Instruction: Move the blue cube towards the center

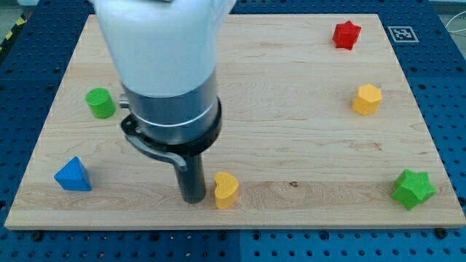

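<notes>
My big white arm hides the upper left of the wooden board (291, 109). I have no fingers, just a rod. My tip (193, 199) sits low in the frame, just left of a yellow heart block (226, 190). I see no blue cube, only a blue pointy block (73, 175) at lower left. The blue table (448, 87) underneath has holes.

Pale wooden counter lying on a blue perforated base

The wooden counter (291, 109) is filling most of the view, its grain running left to right under even light. A blue perforated base (444, 87) is showing around its edges, a black-and-white marker tag (401, 33) is sitting at the counter's top right corner, and yellow-black striped tape (11, 33) is crossing the top left.
</notes>
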{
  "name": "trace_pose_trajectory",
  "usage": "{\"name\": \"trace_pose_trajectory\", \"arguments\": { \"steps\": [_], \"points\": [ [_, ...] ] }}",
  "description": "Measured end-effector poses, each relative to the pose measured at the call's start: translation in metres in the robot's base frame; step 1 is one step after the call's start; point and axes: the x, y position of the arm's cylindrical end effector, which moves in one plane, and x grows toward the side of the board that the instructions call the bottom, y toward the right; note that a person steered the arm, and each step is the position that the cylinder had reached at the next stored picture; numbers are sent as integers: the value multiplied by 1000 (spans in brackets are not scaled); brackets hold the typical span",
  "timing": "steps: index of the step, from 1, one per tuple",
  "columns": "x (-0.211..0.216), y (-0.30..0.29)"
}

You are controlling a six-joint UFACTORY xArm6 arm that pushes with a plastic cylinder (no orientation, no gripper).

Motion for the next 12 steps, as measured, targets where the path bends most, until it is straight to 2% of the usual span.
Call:
{"name": "trace_pose_trajectory", "arguments": {
  "steps": [2, 4, 6, 7, 8, 9, 11, 12],
  "points": [
    [0, -42],
    [0, -45],
    [-29, -50],
    [-29, -52],
    [-30, -75],
    [-42, -95],
    [-85, -86],
    [-91, -79]
  ]
}}
